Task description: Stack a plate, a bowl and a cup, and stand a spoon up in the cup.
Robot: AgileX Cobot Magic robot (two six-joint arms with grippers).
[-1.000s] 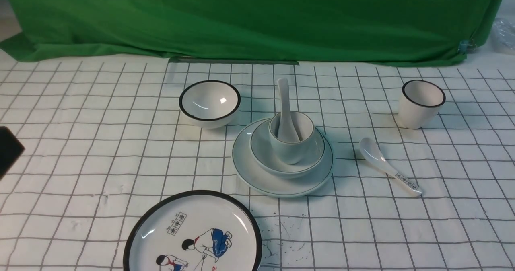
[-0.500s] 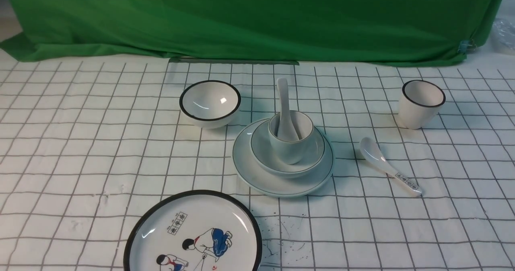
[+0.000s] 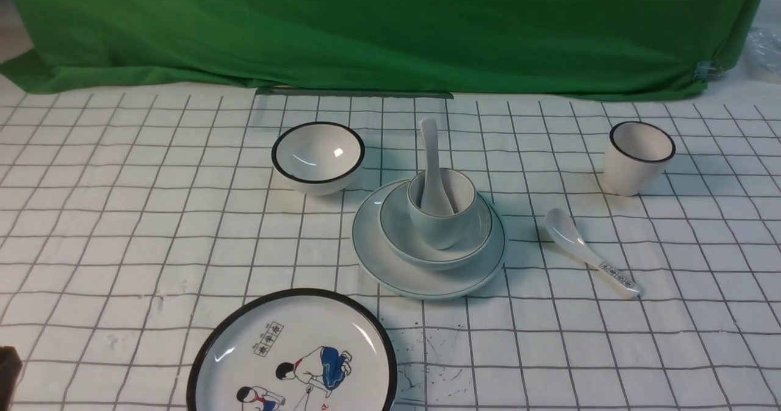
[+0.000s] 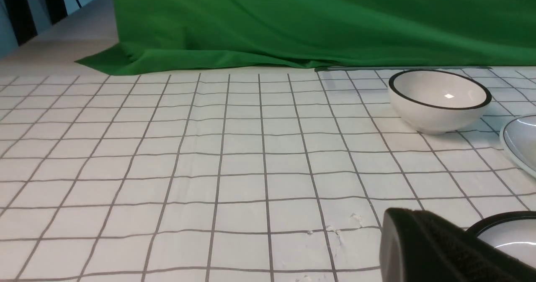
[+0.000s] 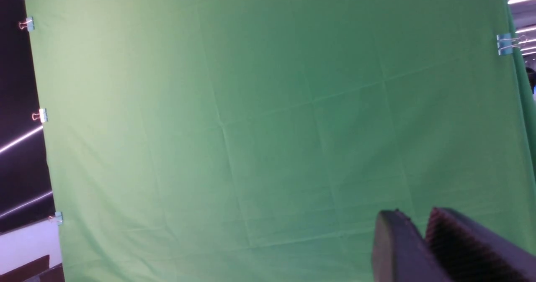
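Observation:
The plain plate (image 3: 390, 268) lies mid-table with the wide shallow bowl (image 3: 396, 231) on it and the handleless cup (image 3: 440, 231) in the bowl. The plain white spoon (image 3: 431, 155) stands in the cup, handle up and leaning to the back. The plate's edge also shows in the left wrist view (image 4: 521, 144). My left gripper (image 4: 402, 223) is shut and empty, low over the cloth at the near left, and barely shows in the front view (image 3: 7, 368). My right gripper (image 5: 418, 221) is part open and empty, facing the green backdrop, out of the front view.
A black-rimmed bowl (image 3: 318, 157) stands back left of the stack. A black-rimmed cup (image 3: 639, 157) stands at the back right. A printed-handle spoon (image 3: 586, 249) lies right of the stack. A cartoon plate (image 3: 293, 356) lies at the front. Green cloth (image 3: 390, 27) hangs behind.
My left gripper has drawn back from mid-height at the left edge to the bottom left corner of the front view. The stack and the other dishes have not moved.

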